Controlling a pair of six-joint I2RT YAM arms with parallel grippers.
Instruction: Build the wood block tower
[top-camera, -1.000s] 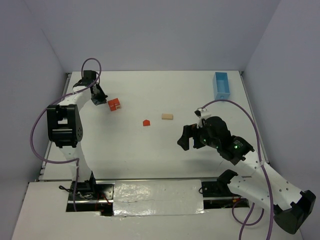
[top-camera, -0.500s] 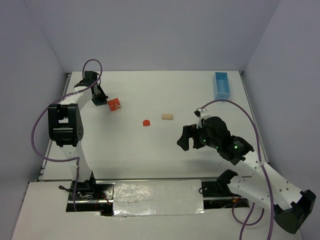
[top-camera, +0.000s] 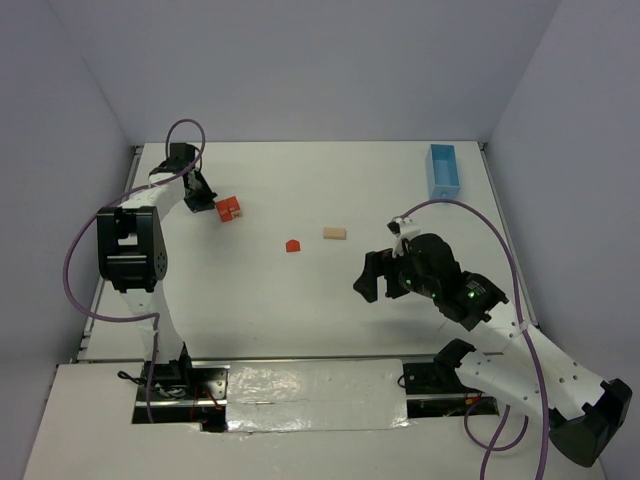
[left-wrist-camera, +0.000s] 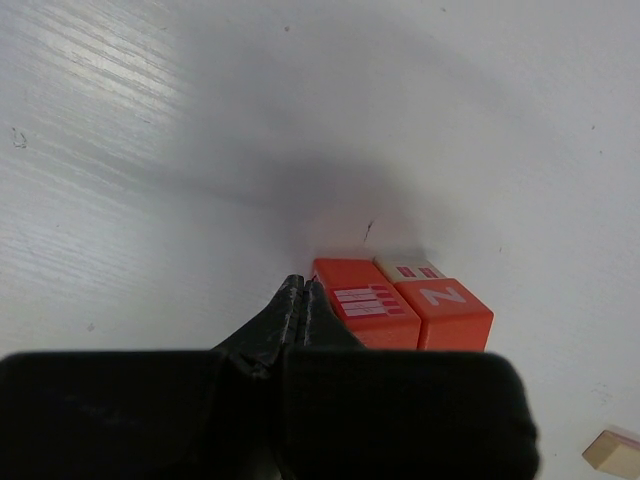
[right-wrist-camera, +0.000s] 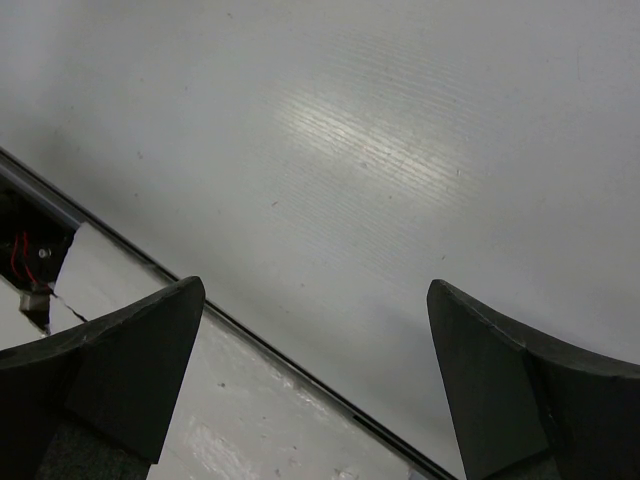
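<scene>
A tight cluster of red-orange blocks (top-camera: 229, 208) sits at the far left of the table; in the left wrist view two red-orange cubes (left-wrist-camera: 400, 315) stand side by side with a pale tan block behind them. My left gripper (top-camera: 206, 203) is shut and empty, its tips (left-wrist-camera: 303, 288) touching the left side of the cluster. A small red block (top-camera: 292, 245) and a pale tan bar (top-camera: 334, 233) lie apart near the table's middle; a tan block also shows in the left wrist view (left-wrist-camera: 615, 449). My right gripper (top-camera: 378, 276) is open and empty above bare table, to the right of them.
A light-blue rectangular tray (top-camera: 443, 170) stands at the back right corner. The right wrist view shows the table's near edge (right-wrist-camera: 250, 335) and a foil-covered strip below it.
</scene>
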